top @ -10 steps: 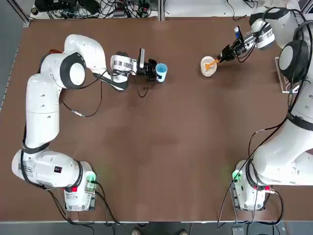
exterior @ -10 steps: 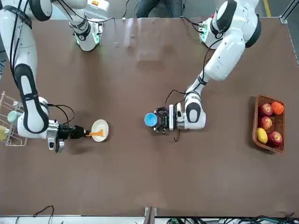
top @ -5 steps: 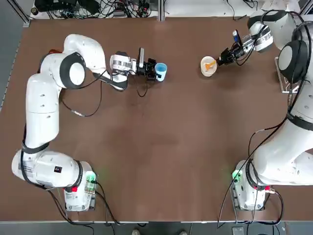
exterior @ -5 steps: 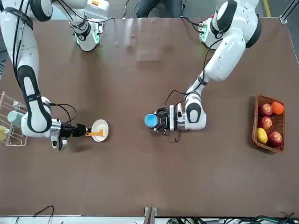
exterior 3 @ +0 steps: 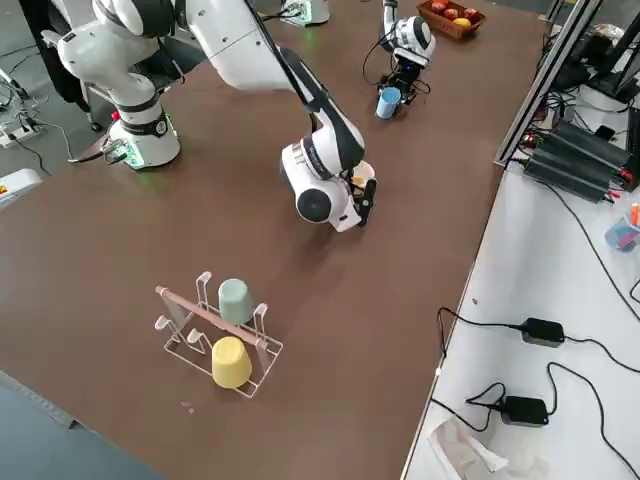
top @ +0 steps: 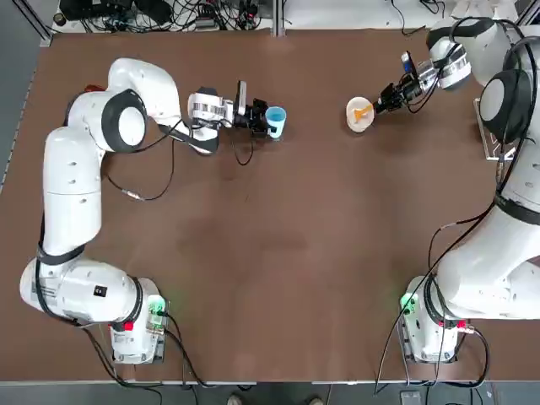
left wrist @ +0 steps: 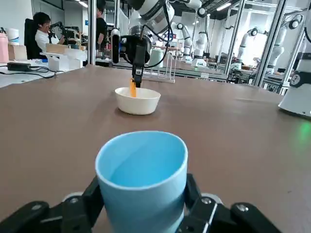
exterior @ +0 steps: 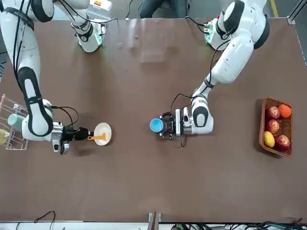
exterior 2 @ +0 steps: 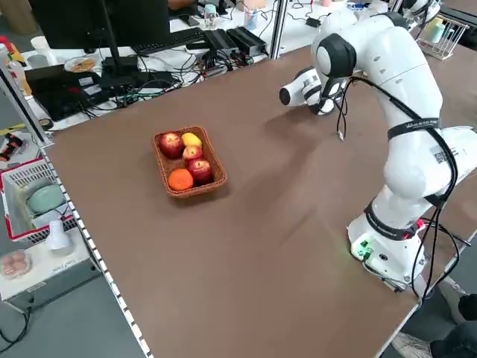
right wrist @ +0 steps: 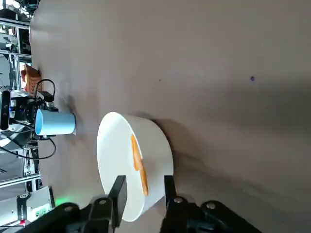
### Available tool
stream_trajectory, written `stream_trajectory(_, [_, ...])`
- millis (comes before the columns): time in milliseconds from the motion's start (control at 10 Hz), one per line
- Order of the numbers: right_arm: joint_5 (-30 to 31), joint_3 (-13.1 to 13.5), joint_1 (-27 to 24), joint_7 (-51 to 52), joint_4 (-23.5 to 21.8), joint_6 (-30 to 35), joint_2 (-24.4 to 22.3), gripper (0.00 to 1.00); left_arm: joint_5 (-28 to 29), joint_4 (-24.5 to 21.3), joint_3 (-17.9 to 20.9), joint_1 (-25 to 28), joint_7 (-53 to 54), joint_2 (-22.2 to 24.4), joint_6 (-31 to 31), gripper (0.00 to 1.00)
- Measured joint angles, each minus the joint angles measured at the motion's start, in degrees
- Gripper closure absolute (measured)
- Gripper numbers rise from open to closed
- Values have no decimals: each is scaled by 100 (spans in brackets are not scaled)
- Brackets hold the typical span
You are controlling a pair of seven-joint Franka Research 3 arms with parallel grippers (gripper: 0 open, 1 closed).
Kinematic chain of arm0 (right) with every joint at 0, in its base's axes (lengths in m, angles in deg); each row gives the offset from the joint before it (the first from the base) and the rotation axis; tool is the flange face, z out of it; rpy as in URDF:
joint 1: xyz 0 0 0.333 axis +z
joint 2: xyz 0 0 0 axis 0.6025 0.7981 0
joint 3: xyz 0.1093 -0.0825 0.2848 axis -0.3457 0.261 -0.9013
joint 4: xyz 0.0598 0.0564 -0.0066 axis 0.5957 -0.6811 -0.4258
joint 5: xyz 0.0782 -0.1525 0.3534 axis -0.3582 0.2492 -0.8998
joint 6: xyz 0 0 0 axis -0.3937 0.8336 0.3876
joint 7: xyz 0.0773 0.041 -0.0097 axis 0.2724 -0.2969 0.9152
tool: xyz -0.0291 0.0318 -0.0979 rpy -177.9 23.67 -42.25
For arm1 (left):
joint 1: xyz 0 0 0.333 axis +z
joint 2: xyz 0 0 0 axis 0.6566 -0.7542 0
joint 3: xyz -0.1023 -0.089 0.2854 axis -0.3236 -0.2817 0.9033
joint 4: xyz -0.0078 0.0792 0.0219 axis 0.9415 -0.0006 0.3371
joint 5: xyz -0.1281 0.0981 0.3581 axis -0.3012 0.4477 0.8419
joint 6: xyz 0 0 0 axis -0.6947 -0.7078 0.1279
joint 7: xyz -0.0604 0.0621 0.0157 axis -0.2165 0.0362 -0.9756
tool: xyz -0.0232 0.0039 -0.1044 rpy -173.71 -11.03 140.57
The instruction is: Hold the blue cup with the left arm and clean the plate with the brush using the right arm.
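"Front view: what's at the far left?"

"A white wire rack [exterior: 17, 143] with a pale teal cup [exterior: 16, 121] and a pale yellow one on it, behind the right arm [exterior: 38, 115]. It's near that wrist, so I'd watch any pull back that way."

"And the right gripper [exterior: 88, 135]?"

"Left of centre, beside the small round cream-white dish [exterior: 106, 128]. From its wrist, the two black fingers stand apart, with the end of the thin orange brush [right wrist: 138, 158] in the gap but no grip that I can see. The brush leans inside the dish."

"So is the scrubbing done?"

"I'd say no. Holding the cup looks settled; cleaning seems to be the part left. The right fingers probably need to close squarely on the brush before it's worked round the dish. A crooked pinch could tip the dish or slide it."

"Next, the middle?"

"The light-blue cylindrical cup [exterior: 156, 125], clamped between the black fingers of the left gripper [left wrist: 143, 191]. It's well apart from the dish, so nothing crowds the scrubbing there."

"And the right edge?"

"A brown wicker basket [exterior: 263, 120] of fruit, well clear of both grippers. It shouldn't matter."
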Motion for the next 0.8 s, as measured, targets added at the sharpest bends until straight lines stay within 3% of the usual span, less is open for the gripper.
stream_trajectory(300, [0,1,-2,-1,18,0,-1,72,0,-3,-2,-8,64,0,0,31])
stream_trajectory(800, [-1,1,-4,-2,19,3,-2,78,0,-7,-6,-40,66,0,0,31])
